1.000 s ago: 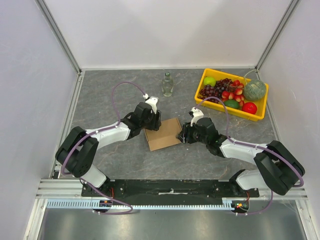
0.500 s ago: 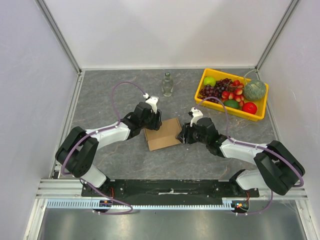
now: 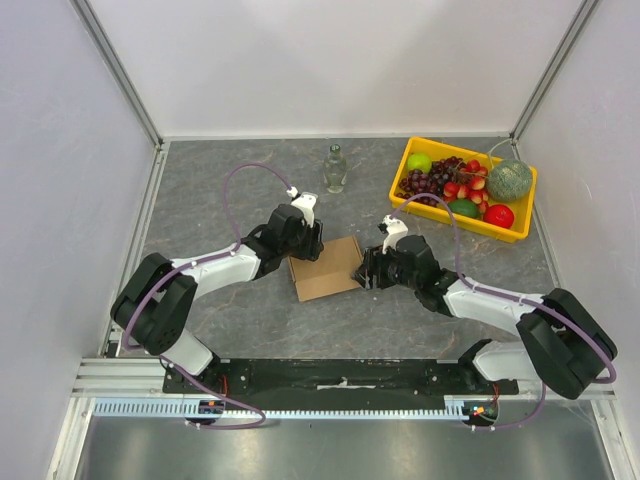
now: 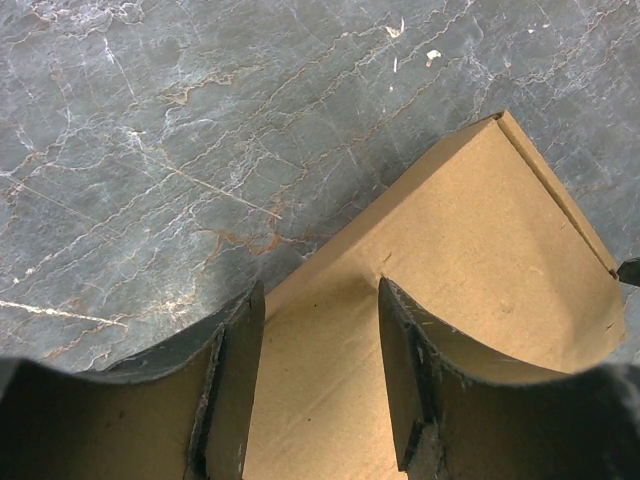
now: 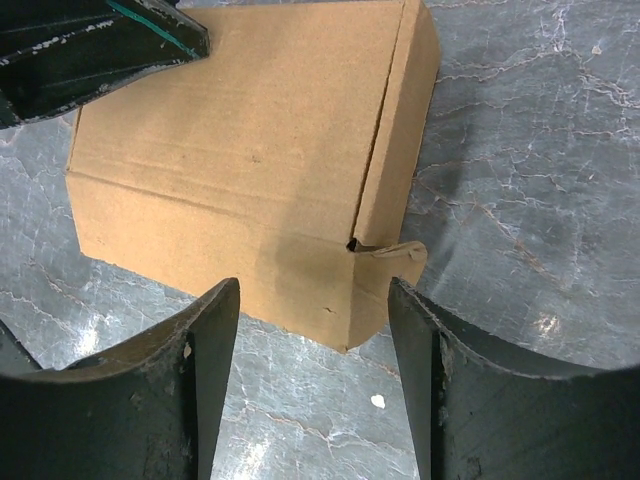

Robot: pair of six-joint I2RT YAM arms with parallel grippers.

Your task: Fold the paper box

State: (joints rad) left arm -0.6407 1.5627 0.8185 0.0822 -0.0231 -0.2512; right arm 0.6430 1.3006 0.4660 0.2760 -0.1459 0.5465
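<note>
- The paper box [image 3: 326, 270] lies on the table [image 3: 220, 190] as a shallow carton, between the two grippers.
- The left gripper [image 3: 308, 243] is set over its far left edge, fingers parted, the top panel beneath them. No pinch is seen.
- The right gripper [image 3: 366, 270] is held spread and empty beside the right corner, where a small tab [image 5: 398, 250] sticks out.
- Folding is judged nearly done — that tab should be tucked while the box is steadied.
- A glass bottle [image 3: 335, 168] and a yellow fruit tray [image 3: 455, 217] stand well apart, obstructing nothing.

Bottle [image 3: 335, 168] and fruit tray [image 3: 527, 210] stand beyond paper box [image 3: 328, 268].
</note>
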